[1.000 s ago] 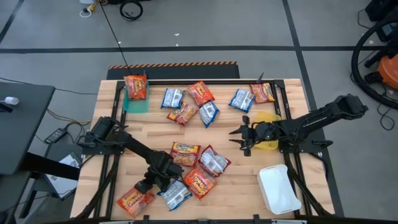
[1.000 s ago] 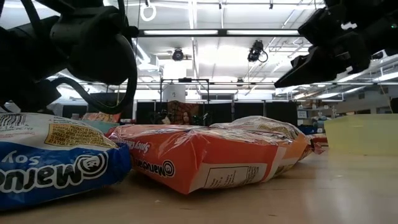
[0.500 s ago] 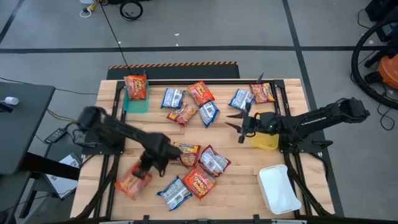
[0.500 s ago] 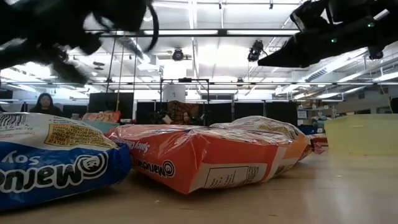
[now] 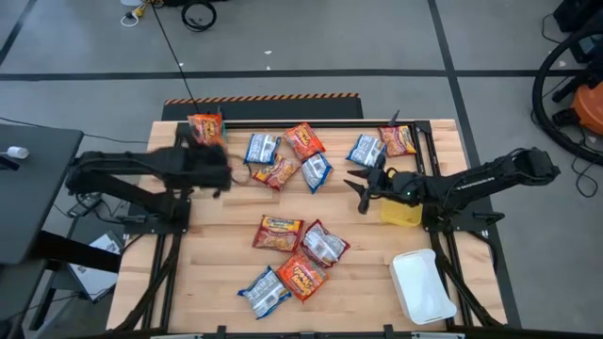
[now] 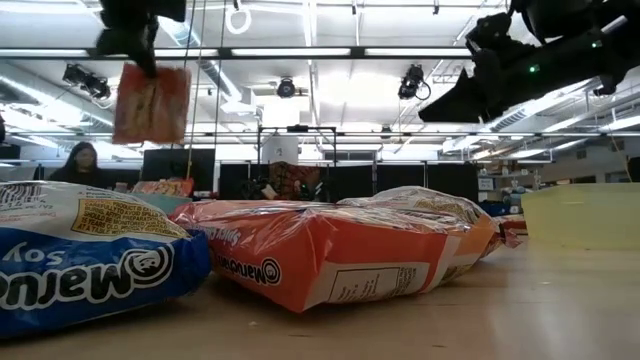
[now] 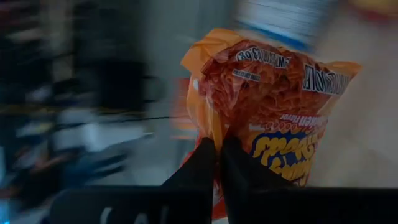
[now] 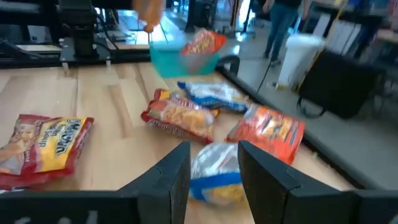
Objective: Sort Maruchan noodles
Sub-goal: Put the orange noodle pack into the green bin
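My left gripper (image 5: 219, 175) is shut on an orange-red noodle packet (image 7: 267, 112), high over the table's far left part beside the teal bin (image 5: 202, 157). The packet also shows in the low view (image 6: 152, 102). Another orange-red packet (image 5: 204, 128) lies in that bin. My right gripper (image 5: 357, 188) is open and empty, above the table between a blue-and-white packet (image 5: 316, 172) and the yellow bin (image 5: 402, 209). Several more packets lie flat on the table, in the middle (image 5: 281, 233) and along the far side (image 5: 264, 148). My left gripper pinches the packet between its two fingers (image 7: 202, 163) at one edge (image 7: 214, 127). In the low view the fingers come from above and the packet hangs below them, upright and lifted clear of the table.
A white bin (image 5: 422, 286) stands at the near right corner. The bare wood at the table's near left (image 5: 198, 282) is free. A seated person (image 6: 78, 163) shows in the room behind the table.
My left gripper has lifted the orange-red packet off the table's near left part and carried it up and toward the far left, to the teal bin; the packet now hangs clear. My right gripper has moved a little toward the far edge, still open.
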### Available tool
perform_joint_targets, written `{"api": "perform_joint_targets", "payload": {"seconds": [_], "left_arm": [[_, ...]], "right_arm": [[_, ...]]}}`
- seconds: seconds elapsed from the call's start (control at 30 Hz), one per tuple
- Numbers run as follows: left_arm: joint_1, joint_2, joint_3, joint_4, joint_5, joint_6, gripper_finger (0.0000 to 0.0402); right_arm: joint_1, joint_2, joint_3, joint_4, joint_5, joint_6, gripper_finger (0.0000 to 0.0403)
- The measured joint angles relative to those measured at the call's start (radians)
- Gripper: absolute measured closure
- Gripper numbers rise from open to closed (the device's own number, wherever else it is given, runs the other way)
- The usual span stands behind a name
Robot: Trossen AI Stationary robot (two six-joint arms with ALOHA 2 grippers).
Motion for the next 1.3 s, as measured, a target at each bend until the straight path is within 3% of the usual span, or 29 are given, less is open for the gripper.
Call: {"api": "perform_joint_targets", "payload": {"seconds": [0.1,0.2,0.37,0.47,0.57,0.63,0.9,1.03,1.3], "left_arm": [[0.08,-0.042,-0.024,0.052,-0.157,0.042,0.0387],[0.161,-0.075,-0.1,0.173,-0.211,0.181,0.0387],[0.299,-0.107,-0.326,0.511,-0.209,0.418,0.0387],[0.367,-0.108,-0.468,0.797,-0.2,0.666,0.0387],[0.45,-0.107,-0.576,1.104,-0.13,0.89,0.0387],[0.503,-0.108,-0.614,1.196,-0.109,0.968,0.0387],[0.656,-0.109,-0.62,1.197,0.062,1.006,0.0378],[0.667,-0.11,-0.606,1.133,0.042,1.099,0.0377],[0.708,-0.107,-0.577,1.096,0.077,1.143,0.0379]], "right_arm": [[0.011,0.0,0.0,-0.03,0.005,0.073,0.0263],[0.015,0.0,0.0,-0.035,0.005,0.112,0.0263],[0.014,0.0,0.0,-0.035,0.014,0.13,0.0263],[0.014,0.0,0.0,-0.035,0.014,0.146,0.0263],[0.014,0.0,0.0,-0.035,0.014,0.173,0.0263],[0.014,0.0,0.0,-0.034,0.014,0.18,0.0263],[-0.003,0.0,0.0,-0.04,0.013,0.163,0.0263],[-0.024,0.0,0.0,-0.04,0.013,0.148,0.0263],[-0.056,0.0,0.0,-0.042,0.01,0.146,0.0263]]}}
